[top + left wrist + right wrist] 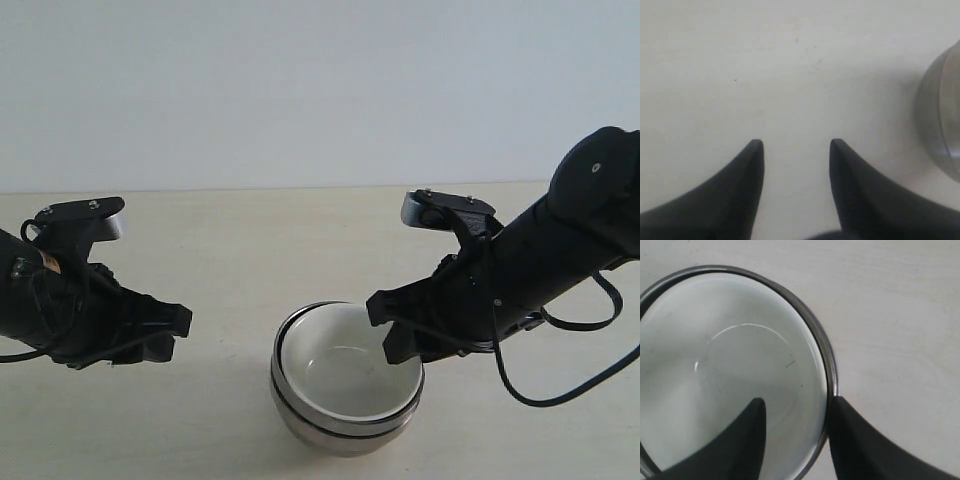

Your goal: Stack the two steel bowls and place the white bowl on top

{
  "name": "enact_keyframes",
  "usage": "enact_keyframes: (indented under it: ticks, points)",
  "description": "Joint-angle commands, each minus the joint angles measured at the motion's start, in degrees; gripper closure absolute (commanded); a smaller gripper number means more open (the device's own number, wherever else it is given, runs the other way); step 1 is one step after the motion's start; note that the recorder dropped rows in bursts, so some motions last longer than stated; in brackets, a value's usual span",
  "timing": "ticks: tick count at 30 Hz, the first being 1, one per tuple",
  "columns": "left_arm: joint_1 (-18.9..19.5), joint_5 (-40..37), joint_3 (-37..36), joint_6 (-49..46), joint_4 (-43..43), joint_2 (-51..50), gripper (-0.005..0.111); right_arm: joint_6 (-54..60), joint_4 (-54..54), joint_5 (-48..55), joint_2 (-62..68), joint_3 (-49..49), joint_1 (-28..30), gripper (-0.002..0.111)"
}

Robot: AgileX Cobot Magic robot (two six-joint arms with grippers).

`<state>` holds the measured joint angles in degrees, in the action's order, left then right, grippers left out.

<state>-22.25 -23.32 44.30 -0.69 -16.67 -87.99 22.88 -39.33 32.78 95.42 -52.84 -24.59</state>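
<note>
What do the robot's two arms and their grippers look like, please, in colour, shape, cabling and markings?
The left arm and right arm are matte black and bulky. The left gripper and right gripper each have two black fingers tapering to points. A silver-grey camera housing sits on each wrist. Thin black cables loop loosely beside the right arm. A small orange label marks the left arm.

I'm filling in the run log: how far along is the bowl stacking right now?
It looks essentially done. The two shiny round steel bowls sit nested, with the small cream-white ceramic bowl inside the top one. Nothing is gripped: the right gripper is open astride the stack's rim, and the left gripper is open over the table. All that seems left is to lift the right gripper clear.
</note>
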Motion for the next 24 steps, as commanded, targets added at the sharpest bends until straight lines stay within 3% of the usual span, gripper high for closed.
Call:
enact_keyframes:
  ticks: [1, 24]
  points:
    - [-0.32, -0.07, 0.27, -0.22, -0.49, -0.14, 0.066, 0.39, -0.60, 0.92, -0.14, 0.12, -0.09, 0.070]
    - [-0.32, 0.31, 0.27, -0.40, -0.49, -0.14, 0.066, 0.29, -1.15, 1.46, -2.88, 0.12, -0.09, 0.070]
